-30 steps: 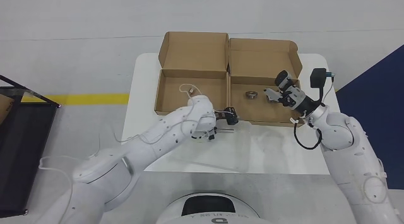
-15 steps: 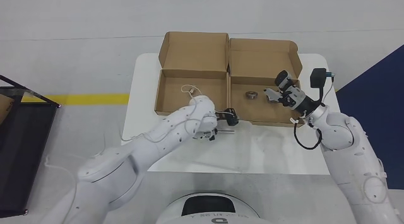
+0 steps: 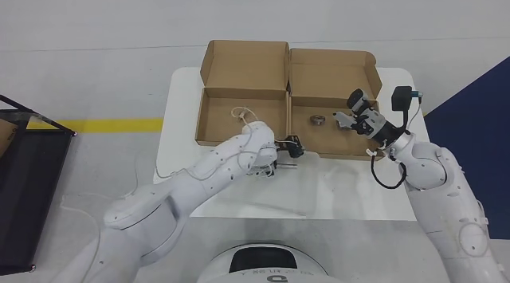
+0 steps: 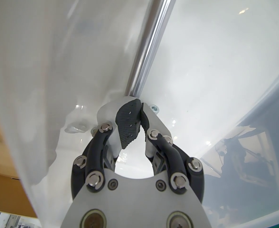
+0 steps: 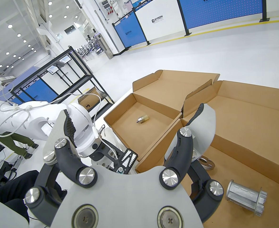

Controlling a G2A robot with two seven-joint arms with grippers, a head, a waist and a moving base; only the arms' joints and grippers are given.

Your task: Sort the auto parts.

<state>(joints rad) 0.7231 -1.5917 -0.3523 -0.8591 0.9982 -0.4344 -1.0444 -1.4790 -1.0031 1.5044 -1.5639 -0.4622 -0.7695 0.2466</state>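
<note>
Nearly closed at one end of a shiny metal rod (image 4: 151,43), the left hand (image 4: 139,103) sits low over the white bench (image 3: 182,115) beside the cardboard boxes (image 3: 239,123); the right hand (image 5: 134,112) hangs spread above the right box (image 5: 248,119), which holds a ring (image 5: 207,162) and a ribbed cylinder (image 5: 245,197).

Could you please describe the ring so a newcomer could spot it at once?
On the white table, find the cardboard box under the right tool. The ring lies on its floor. It is small and flat, unlike the ribbed cylinder beside it.
</note>
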